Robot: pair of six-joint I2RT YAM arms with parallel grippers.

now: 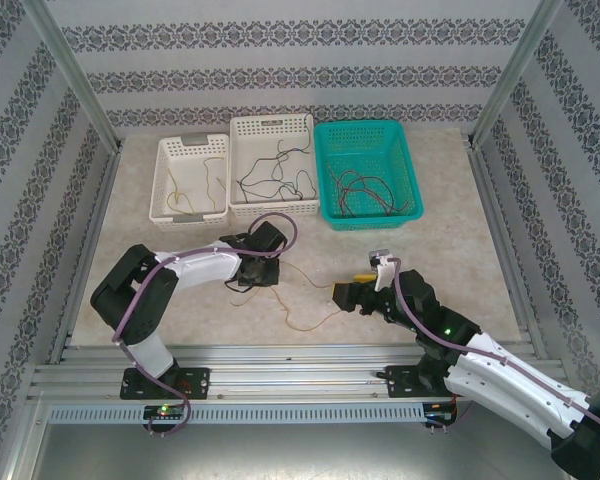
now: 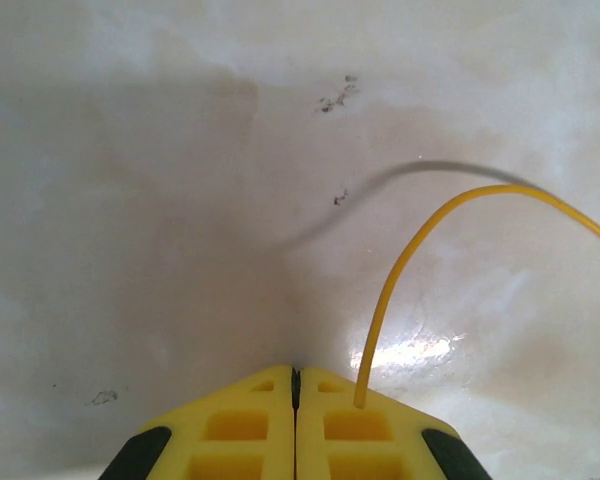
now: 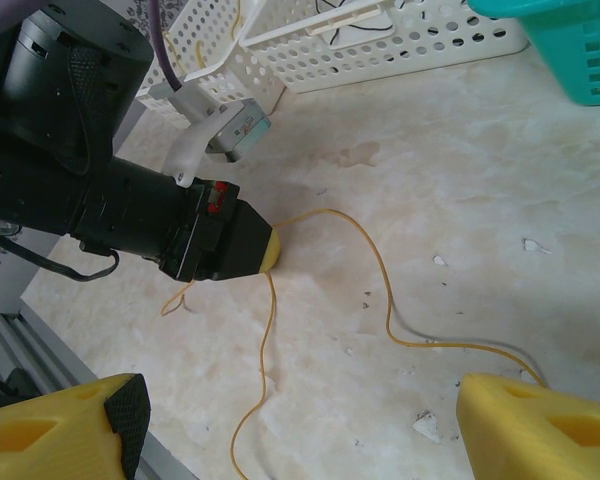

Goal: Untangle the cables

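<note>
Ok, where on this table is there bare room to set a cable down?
Bare table right of the teal basket and the right gripper; also the strip left of the white baskets. Crowded between the grippers, where the yellow cable loops by the left gripper.

yellow cable (image 2: 500, 188), left fingers (image 2: 240, 425) yellow with black edges, cream marbled desk (image 1: 480, 260), white baskets (image 1: 270, 125), teal basket (image 1: 412, 185), grey damask-striped walls (image 1: 280, 80)
</note>
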